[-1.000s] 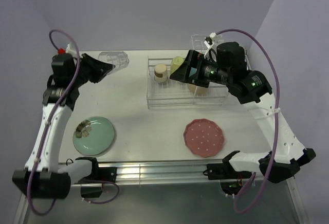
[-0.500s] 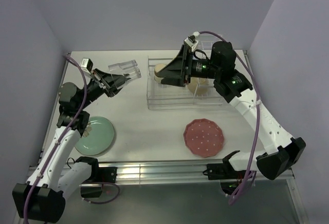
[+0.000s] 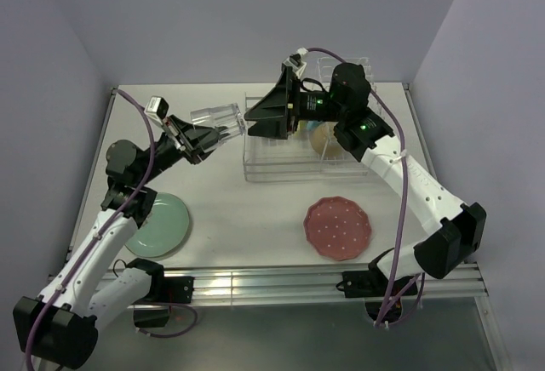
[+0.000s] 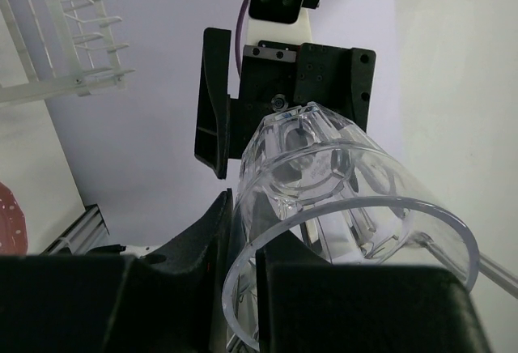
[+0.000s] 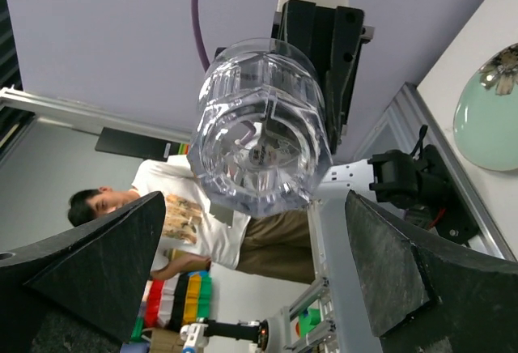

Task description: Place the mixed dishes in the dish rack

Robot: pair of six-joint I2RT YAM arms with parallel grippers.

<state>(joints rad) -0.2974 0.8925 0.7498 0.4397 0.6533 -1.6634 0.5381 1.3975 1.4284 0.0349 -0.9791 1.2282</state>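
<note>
Clear glass [image 3: 217,117]: up in the air and lying almost on its side, over the desk [image 3: 255,209] just off the left end of the dish rack. Its base points at the right arm.
Left jaws: nearly closed, pinching the glass's wall at the rim, with one finger [image 4: 198,244] on each side of it.
Right jaws: spread wide with nothing in them. From the right wrist, the glass's base sits in line between the two fingers [image 5: 105,272], close to their tips. I can't tell if it touches them.
Dish rack [image 3: 281,162]: white wire, at the far middle of the desk, with the right arm [image 3: 400,167] reaching over it. A cream bowl [image 3: 322,139] sits inside, partly hidden by that arm.
Mint-green plate [image 3: 170,222]: flat on the desk at the near left, partly under the left arm [image 3: 111,218].
Pink scalloped white-dotted plate [image 3: 338,227]: flat on the desk in front of the rack, apart from it.
</note>
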